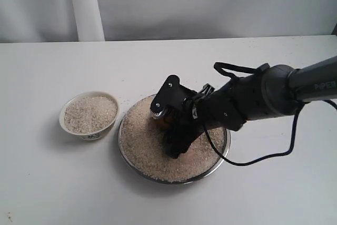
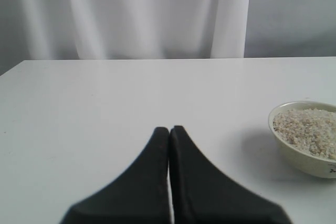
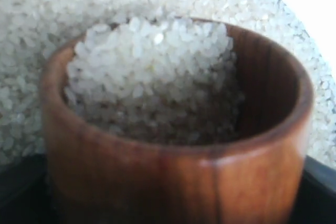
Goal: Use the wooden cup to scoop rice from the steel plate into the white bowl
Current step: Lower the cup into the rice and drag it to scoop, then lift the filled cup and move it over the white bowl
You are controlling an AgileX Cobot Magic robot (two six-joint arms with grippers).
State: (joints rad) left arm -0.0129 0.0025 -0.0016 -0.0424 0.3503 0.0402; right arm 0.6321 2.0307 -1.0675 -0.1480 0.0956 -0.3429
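The wooden cup (image 3: pixel 173 150), part-filled with rice (image 3: pixel 152 72), lies low in the steel plate (image 1: pixel 174 181), gripped across its width by the right jaws. Level it before lifting, then carry it slowly to the white bowl (image 1: pixel 89 130) close beside the plate. The left jaws are closed and empty over the tabletop (image 2: pixel 105 93).

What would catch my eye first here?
The black right gripper reaches into the wide shiny steel plate of pale rice, holding a small reddish-brown wooden cup part-filled with grains. To the plate's left sits a small cream-white ceramic bowl, also full of rice.
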